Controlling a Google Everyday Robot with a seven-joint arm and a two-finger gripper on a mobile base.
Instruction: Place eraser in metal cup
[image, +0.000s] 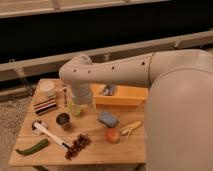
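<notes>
The eraser (45, 106), a flat block with black, white and red stripes, lies on the left part of the wooden table (125, 150). The metal cup (63, 119), small and dark, stands upright just in front and to the right of it, apart from it. My gripper (80, 103) hangs at the end of the white arm, behind and to the right of the metal cup, right by a translucent green cup (74, 110). The arm's wrist hides most of the gripper. It holds nothing that I can see.
A white bowl (48, 88) stands at the back left. A yellow tray (122, 96) sits behind a blue-grey sponge (107, 119). A peach-coloured fruit (113, 135), a banana (131, 128), grapes (77, 145), a white tool (47, 132) and a green vegetable (32, 147) lie in front.
</notes>
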